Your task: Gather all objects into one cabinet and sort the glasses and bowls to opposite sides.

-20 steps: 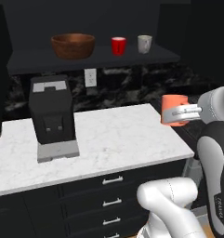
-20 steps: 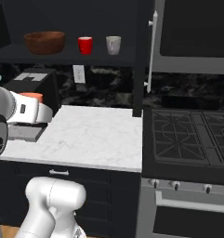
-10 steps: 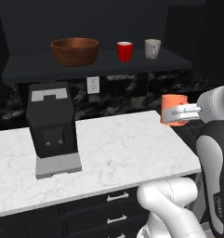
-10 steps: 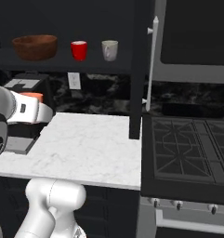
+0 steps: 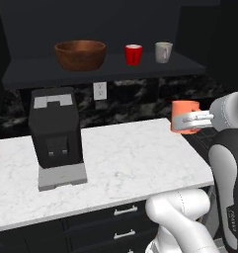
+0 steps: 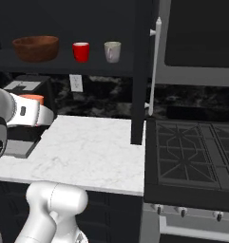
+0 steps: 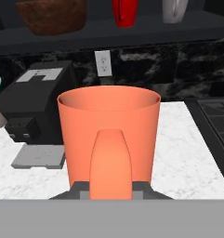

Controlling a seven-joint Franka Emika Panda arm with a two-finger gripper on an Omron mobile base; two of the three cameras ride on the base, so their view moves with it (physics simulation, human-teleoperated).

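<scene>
while the orange cup is carried: everything below is read from this one moment.
hand: the hand (image 5: 185, 120) is clamped on the orange cup (image 5: 183, 116), fingers closed on its handle, cup upright and mouth up in the hand view.
cup position: held in the air over the 3 o'clock end of the white marble desk (image 5: 125, 163), well below the shelf.
cabinet: the open black cabinet (image 5: 105, 69) sits up at 12 o'clock; its shelf board carries the rest.
bowl: the brown wooden bowl (image 5: 80, 54) stands toward 9 o'clock on the shelf.
cups on shelf: the red cup (image 5: 133, 54) and the off-white mug (image 5: 163, 52) stand side by side toward 3 o'clock, apart from the bowl.
below: a black coffee machine (image 5: 55, 131) stands on the desk under the bowl.
step in hand, judged: lift the cup to the shelf.
doing it well: keep it level, rise above the board's front edge before moving in, and aim for the cup side near the mug, not touching it.
</scene>
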